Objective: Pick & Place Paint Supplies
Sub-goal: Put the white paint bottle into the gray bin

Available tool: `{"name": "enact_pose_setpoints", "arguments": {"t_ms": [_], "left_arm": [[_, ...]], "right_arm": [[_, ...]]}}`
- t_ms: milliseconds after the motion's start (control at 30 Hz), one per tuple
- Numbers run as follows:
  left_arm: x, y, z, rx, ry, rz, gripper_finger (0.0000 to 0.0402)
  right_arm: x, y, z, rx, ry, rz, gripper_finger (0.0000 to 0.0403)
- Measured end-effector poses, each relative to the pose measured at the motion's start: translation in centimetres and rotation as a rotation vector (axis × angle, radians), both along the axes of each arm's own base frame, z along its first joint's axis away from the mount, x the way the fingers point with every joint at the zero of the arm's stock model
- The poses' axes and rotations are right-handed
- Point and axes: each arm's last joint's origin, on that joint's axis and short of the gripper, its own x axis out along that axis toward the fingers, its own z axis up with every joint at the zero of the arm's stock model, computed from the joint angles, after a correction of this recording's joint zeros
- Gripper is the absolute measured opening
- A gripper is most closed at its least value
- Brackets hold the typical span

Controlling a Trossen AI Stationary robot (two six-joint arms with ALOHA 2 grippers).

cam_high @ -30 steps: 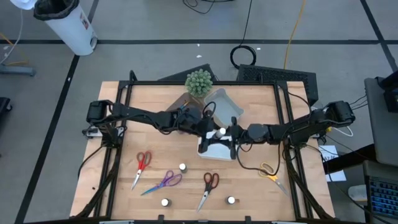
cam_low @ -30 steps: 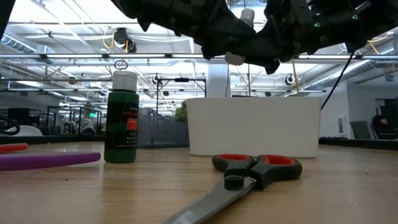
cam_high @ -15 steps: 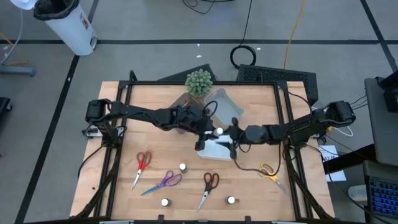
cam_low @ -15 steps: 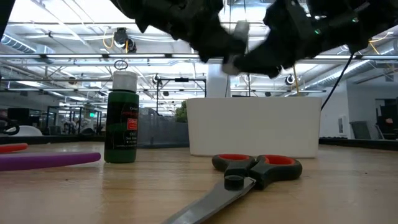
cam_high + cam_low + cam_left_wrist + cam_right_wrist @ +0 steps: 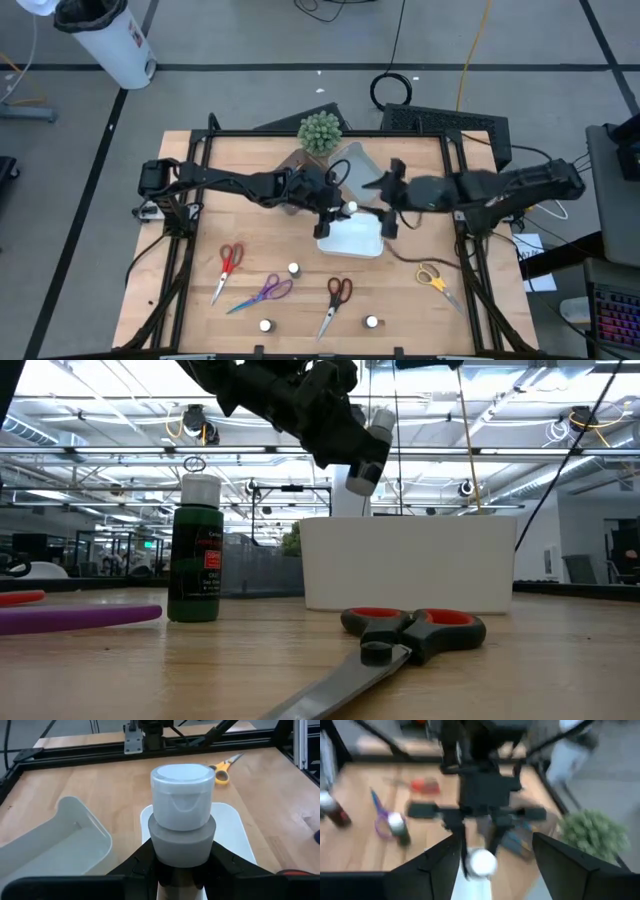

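My left gripper [image 5: 338, 208] is shut on a small pale bottle with a white cap [image 5: 182, 795], held above the white tray [image 5: 355, 240] at mid-table. In the low view the bottle [image 5: 366, 445] shows high above the tray's wall [image 5: 410, 565]. My right gripper [image 5: 390, 200] stands open just right of the bottle, touching nothing; its wrist view shows its two fingers wide apart [image 5: 496, 840] facing the cap [image 5: 481, 861]. Three more bottles [image 5: 293, 269] [image 5: 265, 325] [image 5: 372, 322] stand on the table's near half among red [image 5: 230, 260], purple [image 5: 265, 292], dark-red [image 5: 337, 295] and yellow [image 5: 432, 275] scissors. My left gripper pinches the bottle's body just below the cap [image 5: 182, 845] between its two fingers [image 5: 220, 865], one on each side. The fingers come from the table's left. The bottle is lifted clear above the white tray, tilted, its cap uppermost and leaning toward the right.
A green spiky plant [image 5: 320, 132] stands at the far middle by a brown tray [image 5: 296, 160]. A pale tray [image 5: 362, 165] lies just beyond the white one. A green bottle [image 5: 195, 550] and scissors [image 5: 410, 635] stand close before the low camera.
My right gripper, which met the bottle together with my left one a second ago, has let go and drawn back toward the table's right edge, rising out of the low view. My left gripper keeps the bottle above the white tray, shifted slightly toward the far edge.
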Motion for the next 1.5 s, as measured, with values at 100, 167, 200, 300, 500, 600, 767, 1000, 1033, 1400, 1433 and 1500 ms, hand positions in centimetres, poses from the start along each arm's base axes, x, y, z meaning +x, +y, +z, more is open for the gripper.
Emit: {"name": "enact_pose_setpoints", "arguments": {"t_ms": [100,167,200,300,500,600,767,1000,1033,1400,1433,1500], "left_arm": [[0.1,-0.2,0.1,0.002,-0.013,-0.005,0.0111],[0.1,-0.2,0.1,0.001,-0.010,-0.007,0.0111],[0.0,-0.2,0.1,0.002,-0.008,-0.007,0.0111],[0.0,-0.2,0.1,-0.002,-0.006,-0.004,0.0111],[0.0,-0.2,0.0,-0.004,0.002,-0.004,0.0111],[0.0,-0.2,-0.1,-0.003,0.007,0.001,0.0111],[0.0,-0.2,0.0,-0.005,0.006,0.004,0.0109],[0.0,-0.2,0.0,-0.008,0.002,0.006,0.0109],[0.0,-0.2,0.0,-0.008,0.002,0.006,0.0109],[0.0,-0.2,0.0,-0.007,-0.002,0.004,0.0109],[0.0,-0.2,0.0,-0.007,-0.002,0.004,0.0109],[0.0,-0.2,0.0,-0.007,0.000,0.004,0.0109]], "right_arm": [[1.8,-0.9,2.5,0.017,0.137,-0.003,0.0225],[3.0,-1.6,3.5,0.027,0.226,-0.012,0.0219],[3.6,-2.0,3.9,0.029,0.260,-0.013,0.0217],[5.5,-2.7,3.1,0.036,0.406,0.018,0.0215],[7.4,-2.5,0.9,0.031,0.515,0.090,0.0218],[7.9,-2.3,-0.5,0.028,0.573,0.096,0.0216],[8.0,-2.2,-1.0,0.078,0.576,0.121,0.0213],[8.0,-2.2,-2.4,0.075,0.611,0.111,0.0194],[8.0,-2.2,-2.4,0.075,0.612,0.111,0.0187],[8.1,-2.2,-2.0,0.079,0.564,0.112,0.0128],[8.1,-2.2,-2.0,0.080,0.565,0.113,0.0126],[8.1,-2.2,-2.0,0.080,0.568,0.113,0.0123]]}}
